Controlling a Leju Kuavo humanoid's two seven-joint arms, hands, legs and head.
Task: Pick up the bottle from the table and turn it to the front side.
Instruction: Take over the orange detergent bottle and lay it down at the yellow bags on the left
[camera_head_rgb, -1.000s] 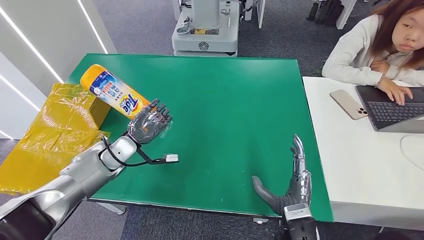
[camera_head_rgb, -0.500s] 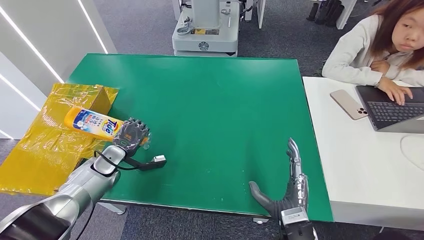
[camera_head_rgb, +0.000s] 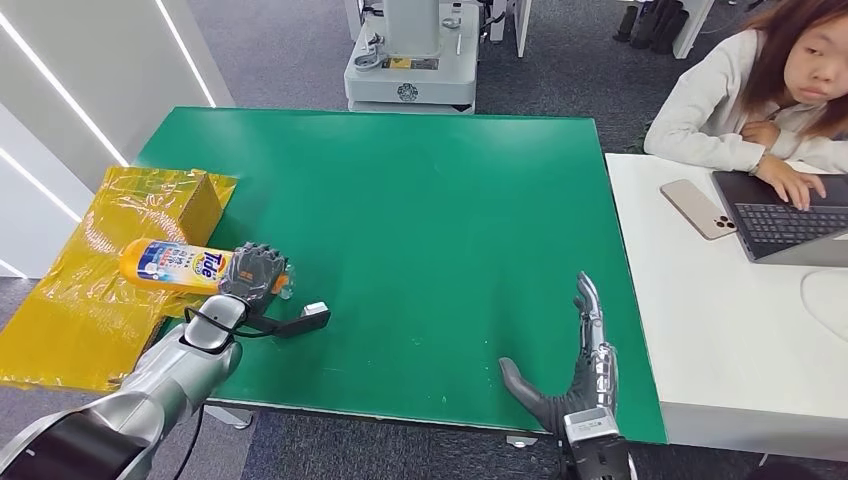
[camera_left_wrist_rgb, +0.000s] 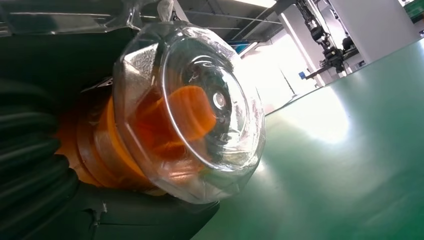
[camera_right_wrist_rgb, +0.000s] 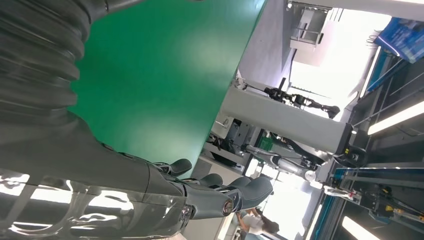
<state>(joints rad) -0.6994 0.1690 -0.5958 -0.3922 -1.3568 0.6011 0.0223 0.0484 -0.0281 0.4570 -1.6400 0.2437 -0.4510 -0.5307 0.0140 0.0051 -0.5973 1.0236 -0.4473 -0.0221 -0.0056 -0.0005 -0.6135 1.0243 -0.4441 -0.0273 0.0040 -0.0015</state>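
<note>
Left hand grips the bottle at its cap end, fingers wrapped around it, at the left edge of the green table. Bottle lies near horizontal, long axis running left-right; base points toward the table's left edge, over the yellow plastic-wrapped box. Label with blue and red print faces up. In the left wrist view the clear cap over orange faces the camera. Right hand open, fingers straight and apart, at the near right corner, holding nothing.
</note>
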